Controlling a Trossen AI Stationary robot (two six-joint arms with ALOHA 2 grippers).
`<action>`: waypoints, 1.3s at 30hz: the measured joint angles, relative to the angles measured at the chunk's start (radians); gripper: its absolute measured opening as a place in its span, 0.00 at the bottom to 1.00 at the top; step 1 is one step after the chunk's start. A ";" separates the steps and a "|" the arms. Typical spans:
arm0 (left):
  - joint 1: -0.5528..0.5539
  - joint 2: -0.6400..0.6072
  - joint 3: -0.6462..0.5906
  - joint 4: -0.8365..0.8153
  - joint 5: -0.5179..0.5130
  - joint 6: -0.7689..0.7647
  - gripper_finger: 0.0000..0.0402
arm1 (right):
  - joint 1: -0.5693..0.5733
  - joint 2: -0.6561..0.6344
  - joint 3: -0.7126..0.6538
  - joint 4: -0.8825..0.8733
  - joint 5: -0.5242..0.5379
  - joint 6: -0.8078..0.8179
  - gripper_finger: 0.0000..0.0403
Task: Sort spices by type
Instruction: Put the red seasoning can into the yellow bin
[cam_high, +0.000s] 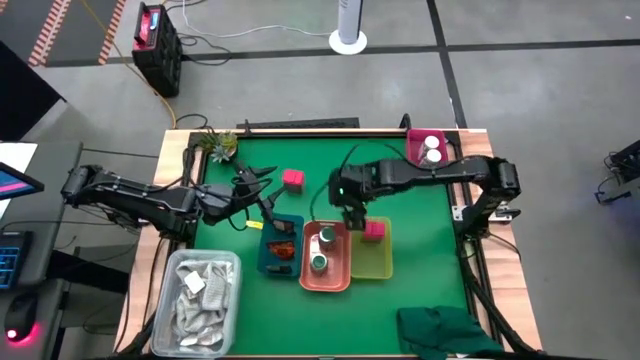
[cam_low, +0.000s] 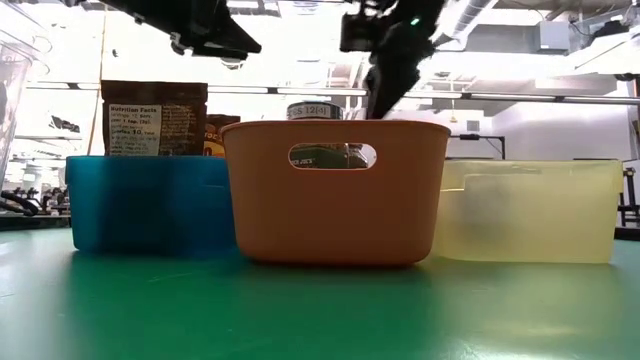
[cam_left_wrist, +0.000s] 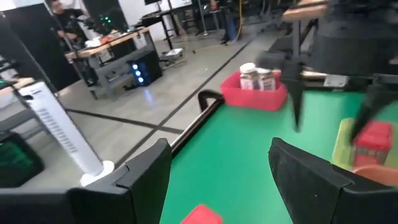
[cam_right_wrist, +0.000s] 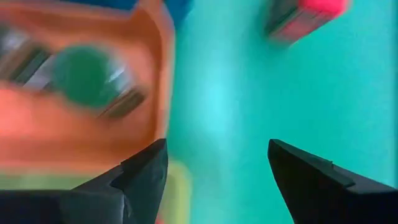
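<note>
High view: we see the right gripper over the table's middle, above the seam between the orange plastic tray and the yellow-green plastic tray. One pink cube box sits in the yellow-green tray; a second pink cube box lies on the green mat toward the far edge. A green-lidded jar stands in the orange tray, and white-lidded jars in a pink tray at the far right corner. The left gripper waits left of centre.

Low view: only this angle shows the brown packet upright in the blue plastic tray.

Left wrist view: its fingers stand wide apart, nothing between them.

Right wrist view: fingers apart, empty; the loose box shows beyond.

Risk, as we judge it: pulling away low, a right finger could catch the orange tray's wall and shove the trays. Both arms heading for the loose box could collide.
</note>
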 joint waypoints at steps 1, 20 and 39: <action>-0.004 -0.012 0.000 -0.026 -0.010 -0.001 0.64 | -0.020 0.002 0.000 0.040 0.000 -0.015 0.76; -0.043 -0.179 -0.003 -0.311 -0.074 -0.145 0.64 | -0.169 0.343 0.163 0.590 -0.103 -0.086 0.76; -0.114 -0.180 -0.003 -0.338 -0.067 -0.155 0.64 | -0.213 0.461 0.317 0.481 -0.107 -0.125 0.76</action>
